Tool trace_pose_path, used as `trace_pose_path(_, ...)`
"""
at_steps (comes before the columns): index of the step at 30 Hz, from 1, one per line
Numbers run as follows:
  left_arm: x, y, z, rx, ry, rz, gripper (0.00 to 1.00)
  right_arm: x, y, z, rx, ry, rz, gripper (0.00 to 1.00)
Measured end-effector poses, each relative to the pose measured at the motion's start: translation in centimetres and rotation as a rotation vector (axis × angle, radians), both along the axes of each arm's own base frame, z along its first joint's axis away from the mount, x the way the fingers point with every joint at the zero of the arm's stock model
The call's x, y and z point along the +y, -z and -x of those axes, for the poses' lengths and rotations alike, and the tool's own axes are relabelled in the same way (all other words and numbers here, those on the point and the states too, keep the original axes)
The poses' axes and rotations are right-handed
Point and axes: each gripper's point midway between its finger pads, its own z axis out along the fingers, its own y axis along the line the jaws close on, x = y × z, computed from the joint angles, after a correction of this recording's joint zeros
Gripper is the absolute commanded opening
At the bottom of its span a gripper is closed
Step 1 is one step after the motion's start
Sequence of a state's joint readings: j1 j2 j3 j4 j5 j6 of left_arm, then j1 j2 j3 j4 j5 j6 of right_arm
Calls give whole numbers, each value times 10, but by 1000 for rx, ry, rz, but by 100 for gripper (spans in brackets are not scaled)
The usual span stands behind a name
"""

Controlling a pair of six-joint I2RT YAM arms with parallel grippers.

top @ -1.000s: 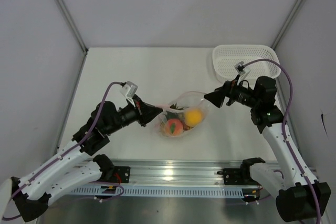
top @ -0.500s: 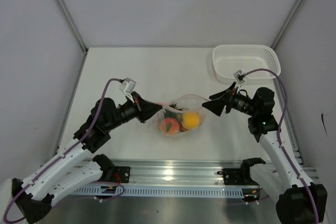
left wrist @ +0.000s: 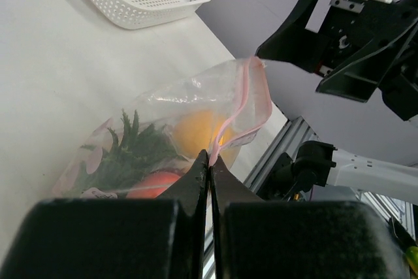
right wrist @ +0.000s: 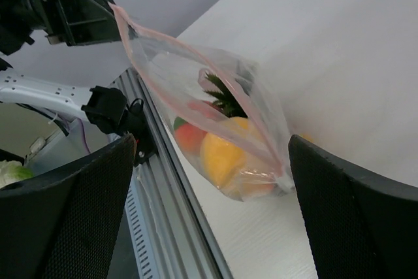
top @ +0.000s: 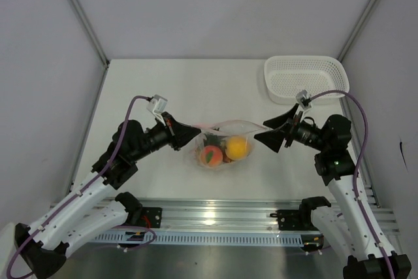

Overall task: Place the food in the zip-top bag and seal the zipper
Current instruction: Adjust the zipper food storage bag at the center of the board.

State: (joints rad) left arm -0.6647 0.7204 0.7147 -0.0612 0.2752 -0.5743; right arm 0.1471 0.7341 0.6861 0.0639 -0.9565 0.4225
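The white counter (top: 196,89) lies before me, with a silver rail (top: 215,217) along its near edge above my two bases. My left arm (top: 98,184) reaches in from the near left corner and my right arm (top: 343,174) from the near right, both pointing inward. A white mesh basket (top: 305,78) sits in the far right corner, well apart from the rest.

The zip-top bag (top: 225,145) is near the middle of the counter, between my two pincers. Its belly rests on the counter and its mouth is held up. The food shows through the clear plastic: a yellow fruit (top: 236,147) to the right, a pink-red peach (top: 210,156) to the left, and the green crown of the pineapple (left wrist: 130,151) behind them. The pineapple's body is hidden by the other fruits. The zipper (left wrist: 243,96) runs as a thin pink strip along the bag's upper edge. I cannot tell whether it is pressed closed along its length.

My left pincer (top: 196,131) is clamped tight on the left end of the zipper, jaws together with the strip pinched between them; in the left wrist view my own fingers block the bag's near corner. My right pincer (top: 260,131) stands wide at the bag's right end, gripping nothing. One fingertip (left wrist: 274,40) sits just beside the raised corner, but I cannot tell whether it touches.
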Motion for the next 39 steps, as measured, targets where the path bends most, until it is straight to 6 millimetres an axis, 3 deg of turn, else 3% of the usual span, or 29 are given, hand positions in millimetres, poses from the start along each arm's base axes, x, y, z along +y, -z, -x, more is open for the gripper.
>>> trace_pose_path(4,-1,2,-1,7,1,-2,1,-2,31,3,65,13,13,97)
trace_pose_path(7,-1,2,-1,7,4,-1,1,-3,44,0,98,35,16,96)
trace_pose_path(16,-1,1,-1,5,7,2,1,-6,49,-11,95,92,-3,92)
trace_pose_path(21,0,1,-2,5,4,2,1,-2,75,-3,145,72,-24,86)
trace_pose_path(26,0,0,-2,6,4,3,1,6,79,3,143,44,-50,83)
trace_pose_path(29,0,1,-2,10,2,5,1,10,79,5,137,34,-75,76)
trace_pose_path(31,0,1,-2,12,2,6,1,14,79,6,134,23,-91,61)
trace_pose_path(35,-1,1,-3,12,3,7,1,22,81,6,140,4,-114,46)
trace_pose_path(36,-1,0,-3,11,4,8,1,24,81,7,138,1,-117,38)
trace_pose_path(38,-1,0,-3,11,4,8,1,27,82,6,137,-3,-125,34)
trace_pose_path(39,-1,0,-3,10,4,8,1,28,82,4,139,-2,-129,26)
